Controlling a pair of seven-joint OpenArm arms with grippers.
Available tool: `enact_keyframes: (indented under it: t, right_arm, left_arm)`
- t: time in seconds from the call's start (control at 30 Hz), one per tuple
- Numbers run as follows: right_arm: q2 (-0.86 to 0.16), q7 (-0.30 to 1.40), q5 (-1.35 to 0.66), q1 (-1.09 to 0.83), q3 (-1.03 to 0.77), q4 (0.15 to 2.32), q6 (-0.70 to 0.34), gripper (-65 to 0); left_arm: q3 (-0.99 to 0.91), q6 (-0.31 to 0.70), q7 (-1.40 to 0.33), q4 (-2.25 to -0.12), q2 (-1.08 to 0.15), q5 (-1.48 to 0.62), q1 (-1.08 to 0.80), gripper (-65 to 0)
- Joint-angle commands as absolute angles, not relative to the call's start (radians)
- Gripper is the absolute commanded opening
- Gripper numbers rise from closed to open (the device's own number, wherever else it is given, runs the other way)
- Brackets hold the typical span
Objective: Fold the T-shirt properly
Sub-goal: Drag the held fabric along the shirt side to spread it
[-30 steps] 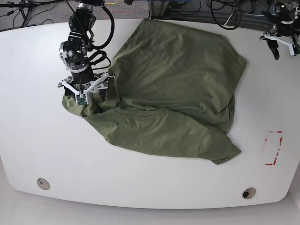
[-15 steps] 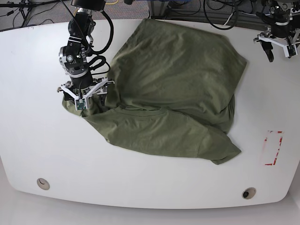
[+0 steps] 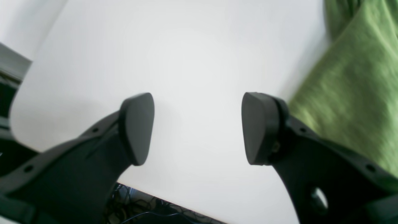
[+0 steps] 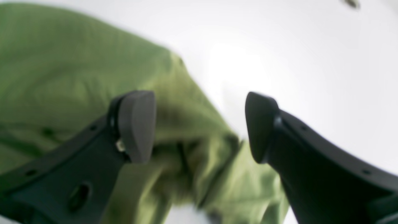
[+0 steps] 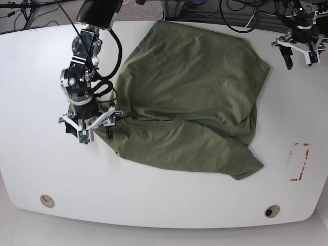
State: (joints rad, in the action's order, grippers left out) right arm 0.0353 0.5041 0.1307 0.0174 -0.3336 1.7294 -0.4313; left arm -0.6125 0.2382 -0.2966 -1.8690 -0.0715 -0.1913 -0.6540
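Observation:
The olive-green T-shirt (image 5: 189, 87) lies wrinkled across the middle of the white table (image 5: 41, 164), its lower part folded over toward the front. My right gripper (image 5: 88, 128) hangs over the shirt's bunched left corner. In the right wrist view that gripper (image 4: 199, 124) is open, with crumpled cloth of the T-shirt (image 4: 62, 62) below and between the fingers but not clamped. My left gripper (image 5: 300, 57) is at the far right back corner, away from the shirt. It (image 3: 197, 127) is open over bare table, with the T-shirt's edge (image 3: 357, 77) to its left.
A red-outlined rectangle (image 5: 298, 162) is marked on the table at the right. Two round holes (image 5: 47, 200) (image 5: 272, 210) sit near the front edge. Cables run behind the table's back edge.
My right gripper has moved toward the table's front, over the shirt's left corner, and now covers it. My left gripper has shifted slightly toward the shirt along the back edge.

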Motion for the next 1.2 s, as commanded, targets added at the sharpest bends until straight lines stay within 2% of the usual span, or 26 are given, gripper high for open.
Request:
enact_keyframes:
  t: [0.0, 0.33, 0.6, 0.93, 1.17]
  right_arm:
    - [0.025, 0.471, 0.121, 0.078, -0.349, 1.728, -0.438, -21.2]
    - [0.03, 0.476, 0.133, 0.115, -0.444, 1.611, -0.527, -20.8]
    - [0.023, 0.465, 0.122, 0.116, -0.465, 1.503, -0.547, -21.4]
    - [0.023, 0.467, 0.129, 0.12, -0.466, 1.472, -0.586, -21.2]
    - [0.016, 0.472, 0.127, 0.121, -0.46, 1.447, -0.569, -20.8]
  left_arm:
    - [-0.619, 0.247, -0.277, -1.885, -0.08, -0.189, -0.663, -25.0]
    - [-0.626, 0.215, -0.273, -1.892, -0.099, -0.197, -0.667, -23.9]
    - [-0.628, 0.225, -0.272, -1.898, -0.109, -0.195, -0.673, -23.8]
    - [-0.622, 0.226, -0.27, -1.901, -0.104, -0.196, -0.673, -23.8]
    - [-0.62, 0.221, -0.27, -1.907, -0.102, -0.2, -0.667, -23.8]
